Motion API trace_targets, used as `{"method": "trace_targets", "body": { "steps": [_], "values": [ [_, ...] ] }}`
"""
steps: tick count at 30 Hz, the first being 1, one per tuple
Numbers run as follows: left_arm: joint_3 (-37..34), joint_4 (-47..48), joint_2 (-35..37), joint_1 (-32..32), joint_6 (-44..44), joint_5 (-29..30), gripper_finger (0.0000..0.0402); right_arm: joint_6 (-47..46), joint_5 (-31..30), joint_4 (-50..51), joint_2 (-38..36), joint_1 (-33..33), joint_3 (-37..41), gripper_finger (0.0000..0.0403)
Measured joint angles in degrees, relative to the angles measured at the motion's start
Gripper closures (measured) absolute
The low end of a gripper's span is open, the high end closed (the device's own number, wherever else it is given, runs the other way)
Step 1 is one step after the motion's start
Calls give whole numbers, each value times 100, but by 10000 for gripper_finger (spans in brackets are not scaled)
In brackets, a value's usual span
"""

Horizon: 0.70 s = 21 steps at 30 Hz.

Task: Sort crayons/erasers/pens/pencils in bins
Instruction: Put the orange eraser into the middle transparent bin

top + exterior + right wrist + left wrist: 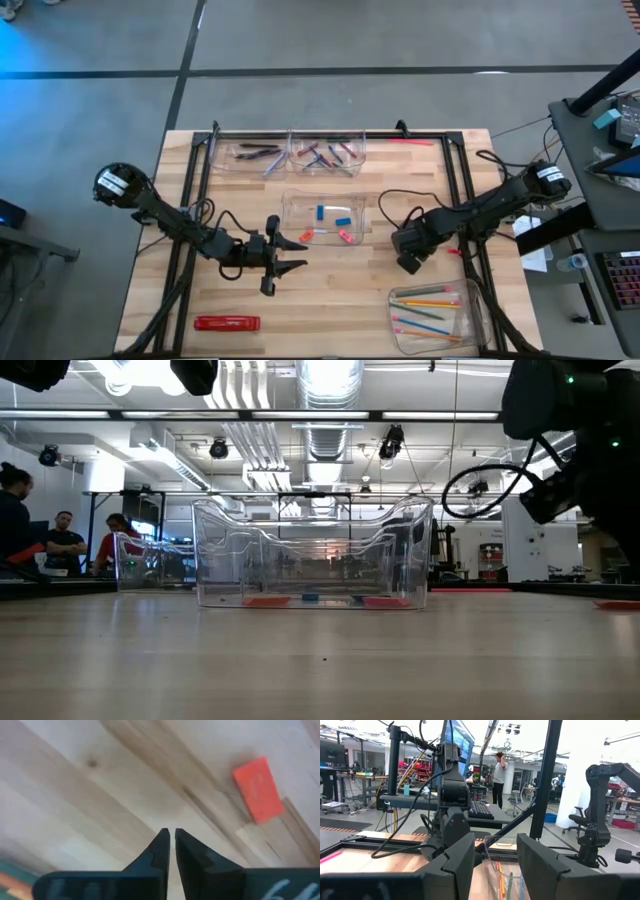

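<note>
Erasers (331, 224), blue and red-pink, lay inside the clear bin (292, 205) at the middle of the wooden table (330, 300), and one more red eraser (258, 789) lay loose on the bare wood, ahead of the right gripper (172, 834) and apart from it. That gripper's two dark fingers (159, 846) were pressed nearly together with nothing between them, their tips pointed down over the wood. In the overhead view the right gripper (407, 262) hung just right of the middle bin. Pencils (428, 312) in orange, green and pink lay in the bin (478, 310) at the near right corner. At the far edge, two adjoining bins held dark pens (256, 152) on the left and crayons (328, 153) on the right. The left gripper (293, 252) hovered left of the middle bin, its fingers (457, 865) spread and holding nothing. A long red flat pack (227, 323) lay at the near left of the table.
</note>
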<state>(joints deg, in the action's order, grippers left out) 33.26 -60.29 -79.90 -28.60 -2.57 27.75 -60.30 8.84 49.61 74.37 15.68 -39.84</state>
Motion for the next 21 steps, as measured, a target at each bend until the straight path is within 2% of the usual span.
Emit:
{"method": "trace_targets", "body": {
  "steps": [3,11,15,21],
  "values": [
    [-2,6,0,0,0,0,270,93,-7,33,-2,-18,-132,390],
    [-2,4,0,0,1,2,270,107,-648,848,-7,-166,-191,391],
    [-2,2,0,0,0,0,270,278,-732,1095,-7,-406,-112,362],
    [-2,1,0,2,1,0,270,643,-734,992,128,-641,-76,290]
  ]
}}
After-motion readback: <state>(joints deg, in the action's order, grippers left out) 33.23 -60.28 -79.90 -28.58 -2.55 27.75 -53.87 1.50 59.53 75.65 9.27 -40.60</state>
